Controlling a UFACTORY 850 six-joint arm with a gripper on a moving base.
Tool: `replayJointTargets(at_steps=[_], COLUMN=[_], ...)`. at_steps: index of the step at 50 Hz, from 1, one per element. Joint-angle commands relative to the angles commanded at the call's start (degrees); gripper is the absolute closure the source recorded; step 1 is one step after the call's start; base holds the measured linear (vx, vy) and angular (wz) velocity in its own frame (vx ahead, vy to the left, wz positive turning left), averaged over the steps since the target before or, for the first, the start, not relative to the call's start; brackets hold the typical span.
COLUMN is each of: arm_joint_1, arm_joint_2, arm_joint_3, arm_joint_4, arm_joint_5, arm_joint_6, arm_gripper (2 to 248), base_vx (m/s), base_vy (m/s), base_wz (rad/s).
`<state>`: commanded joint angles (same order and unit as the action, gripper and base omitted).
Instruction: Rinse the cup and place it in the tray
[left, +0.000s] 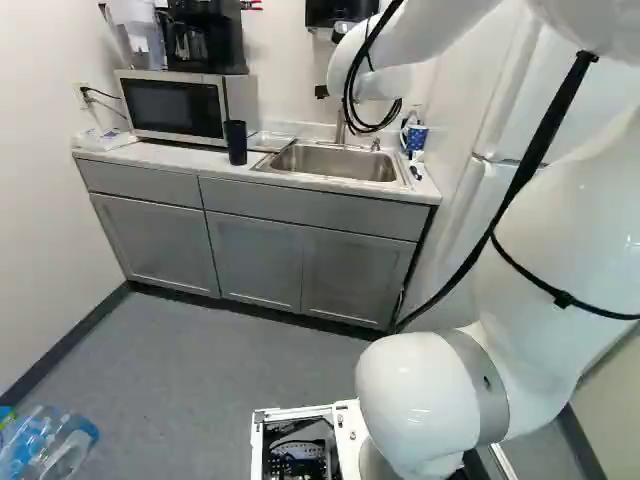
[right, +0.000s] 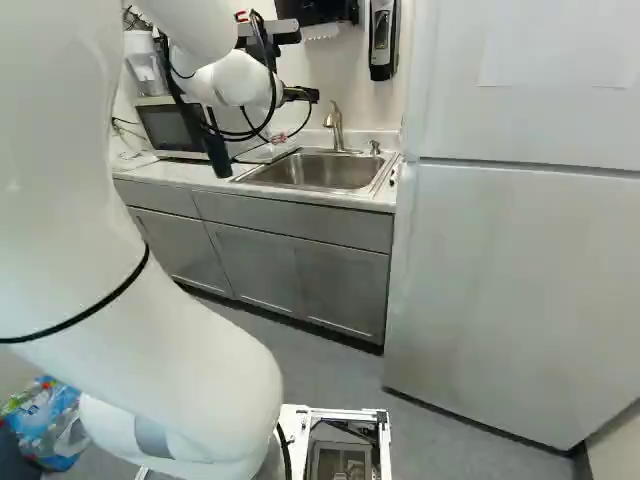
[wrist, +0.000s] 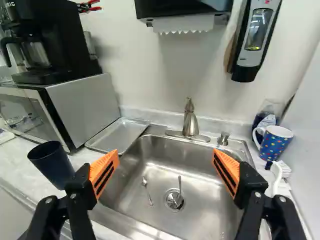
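A claw (right: 299, 94) gapes wide near a sink (wrist: 200, 182) flanked by a dark cup (wrist: 52, 165) at nine o'clock and a metal tray (wrist: 117, 136) at eleven.

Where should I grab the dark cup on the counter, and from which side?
Probably the upper body of the dark cup, from the counter's front, the open gripper straddling it: it stands upright and tall near that edge, no handle visible, with the microwave behind.
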<state>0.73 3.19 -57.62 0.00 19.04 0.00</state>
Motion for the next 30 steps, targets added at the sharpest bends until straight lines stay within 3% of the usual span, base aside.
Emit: replayJointTargets(at_steps=[30], arm_joint_1=[0.0], arm_joint_2=[0.0], arm_joint_3=[0.0], arm_joint_4=[0.0], arm_joint_5=[0.0], arm_joint_6=[0.0], arm_gripper=[3], base_vx=[0.161], base_vy=[0.01], base_wz=[0.019])
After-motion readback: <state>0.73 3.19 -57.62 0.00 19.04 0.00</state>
